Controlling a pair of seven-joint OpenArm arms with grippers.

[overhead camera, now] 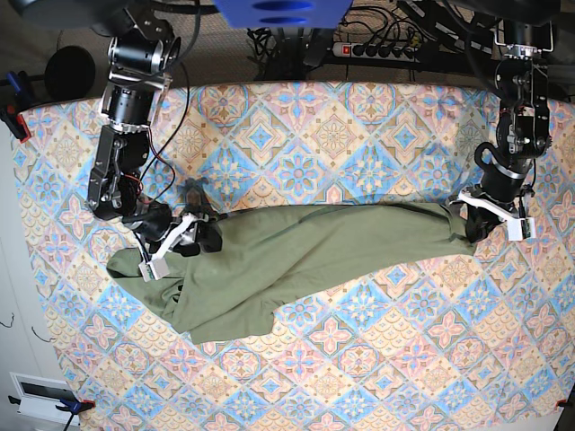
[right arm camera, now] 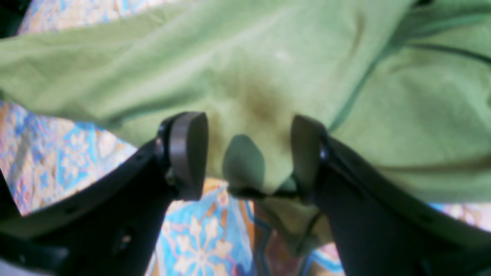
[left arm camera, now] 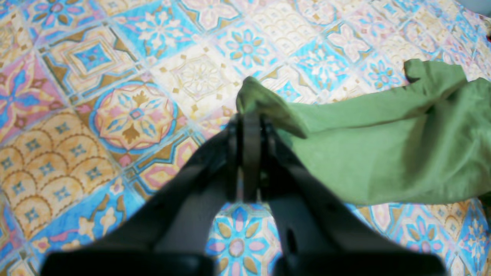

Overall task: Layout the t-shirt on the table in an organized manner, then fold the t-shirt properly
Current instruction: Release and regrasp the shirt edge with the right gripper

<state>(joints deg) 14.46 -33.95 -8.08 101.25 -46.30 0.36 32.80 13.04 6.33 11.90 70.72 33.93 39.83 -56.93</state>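
Currently the left gripper (overhead camera: 471, 231) is closed, pinching the t-shirt (overhead camera: 305, 256) at its three o'clock end; the right gripper (overhead camera: 202, 238) stands wide over the bunched part towards nine o'clock, nothing in its grasp. The cloth sprawls between them on the table (overhead camera: 341, 368), a flap hanging out at seven o'clock. Should the open fingers close on several layers, the bunching would probably drag along rather than spread.

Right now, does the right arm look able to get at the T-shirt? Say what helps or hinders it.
Yes, most likely. The right gripper stands open just over the T-shirt, with green cloth showing between its fingers and nothing visible in the way.
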